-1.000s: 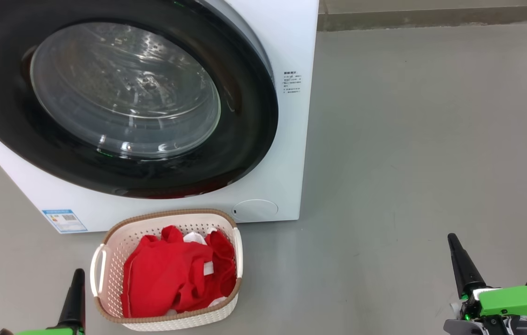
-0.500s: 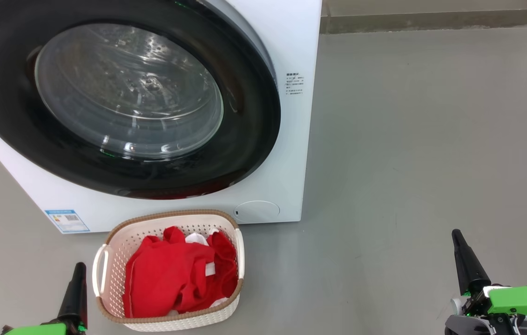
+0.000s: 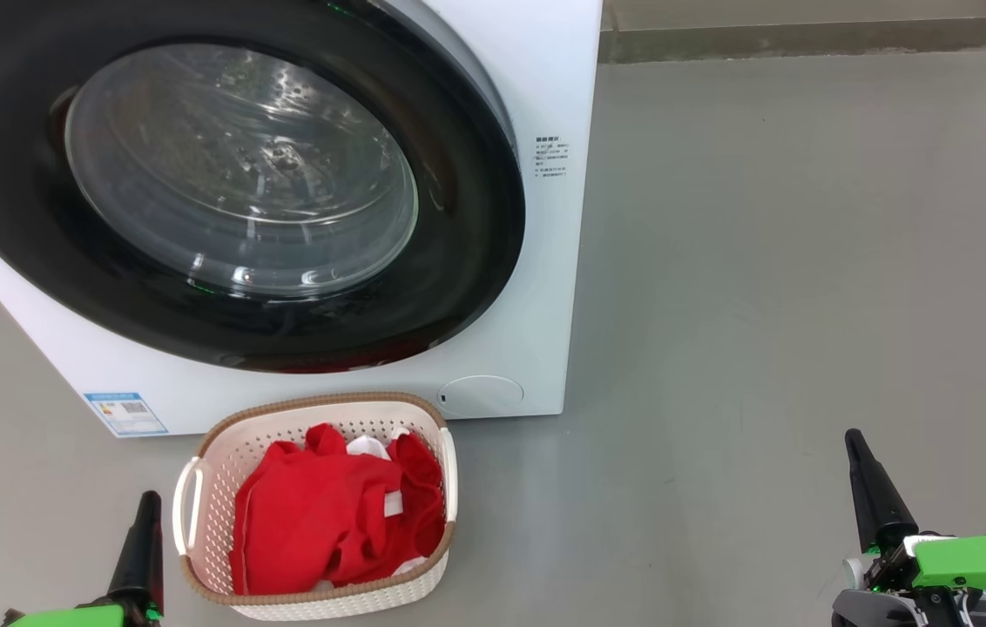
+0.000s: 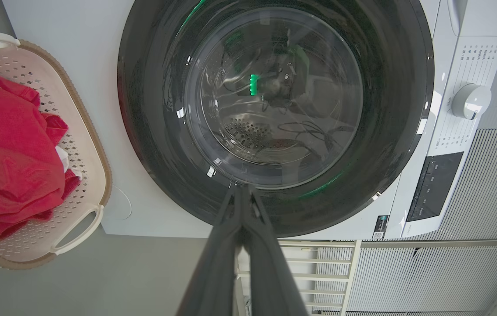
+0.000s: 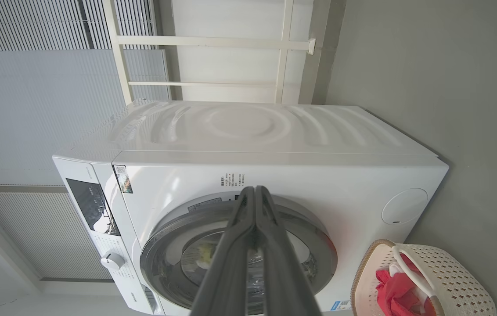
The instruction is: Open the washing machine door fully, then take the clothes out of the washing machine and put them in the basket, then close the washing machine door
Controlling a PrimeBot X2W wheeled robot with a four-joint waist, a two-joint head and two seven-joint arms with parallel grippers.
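The left fingers (image 3: 138,549) rise from the near left of the floor (image 3: 763,261), their jaws pressed together on nothing, tip pointing toward the washing machine (image 3: 550,78). In the left wrist view they aim at the lower rim of the door. Just to their right, apart from them, the basket (image 3: 319,403) stands on the floor close in front of the washing machine, a white handle on each short side. The clothes (image 3: 327,514) lie heaped inside it, red cloth with bits of white showing, filling most of the bottom and staying below the brown rim. Behind the basket, the washing machine takes up the far left of the floor. A blue sticker (image 3: 125,413) sits at its lower left front. The door (image 3: 476,218) lies flat against the front, shut, and the perforated metal drum shows through its glass. A round flap (image 3: 480,394) sits at the lower right front, just beyond the basket's far right corner. Well apart, on bare floor at the near right, the right fingers (image 3: 872,496) point up and slightly left, jaws closed and empty, above a green wrist housing (image 3: 972,562).
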